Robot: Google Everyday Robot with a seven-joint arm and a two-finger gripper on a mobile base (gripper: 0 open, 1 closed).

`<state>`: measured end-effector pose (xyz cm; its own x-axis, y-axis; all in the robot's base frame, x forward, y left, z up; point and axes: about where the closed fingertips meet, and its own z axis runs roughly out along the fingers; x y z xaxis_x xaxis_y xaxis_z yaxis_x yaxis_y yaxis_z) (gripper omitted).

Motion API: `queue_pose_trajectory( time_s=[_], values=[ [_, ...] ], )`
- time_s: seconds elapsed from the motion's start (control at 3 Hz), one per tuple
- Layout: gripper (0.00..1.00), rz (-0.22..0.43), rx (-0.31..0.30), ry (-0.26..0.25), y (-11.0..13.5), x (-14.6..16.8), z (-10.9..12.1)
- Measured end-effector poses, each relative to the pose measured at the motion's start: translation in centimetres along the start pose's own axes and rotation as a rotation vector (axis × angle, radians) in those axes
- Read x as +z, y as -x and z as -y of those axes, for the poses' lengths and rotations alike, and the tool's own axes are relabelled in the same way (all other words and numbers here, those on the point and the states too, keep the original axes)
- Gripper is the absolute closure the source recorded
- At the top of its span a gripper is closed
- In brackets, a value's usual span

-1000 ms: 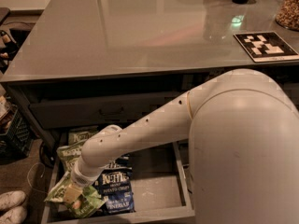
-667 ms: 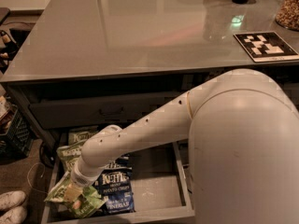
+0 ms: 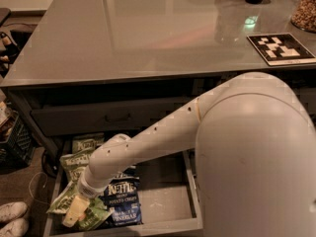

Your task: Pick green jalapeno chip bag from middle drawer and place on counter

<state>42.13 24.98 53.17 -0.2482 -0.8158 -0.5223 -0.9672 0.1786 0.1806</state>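
gripper [image 3: 72,214]: lowered into front-left corner of middle drawer [image 3: 158,228]; pressed onto green jalapeno chip bag [image 3: 97,217]; grip state cannot be told
green jalapeno chip bag: crumpled on drawer floor under gripper; just left of blue Kettle bag [image 3: 121,199]
middle drawer: pulled open below counter [image 3: 148,33]; more green bags [image 3: 74,165] seen at back-left
counter: patterned board [image 3: 280,48] lying at right

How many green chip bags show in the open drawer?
3 green bags: one back left, one just before it, one front left under the tool. The arm may hide more.
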Motion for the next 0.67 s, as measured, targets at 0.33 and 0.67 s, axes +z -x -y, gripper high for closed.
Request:
queue_pose_trajectory(
  time_s=[0.33, 0.67],
  values=[
    [0.00, 0.000, 0.035, -0.004, -1.2, 0.9, 0.7],
    [0.00, 0.002, 0.072, 0.005, -2.3, 1.8, 0.9]
  ],
)
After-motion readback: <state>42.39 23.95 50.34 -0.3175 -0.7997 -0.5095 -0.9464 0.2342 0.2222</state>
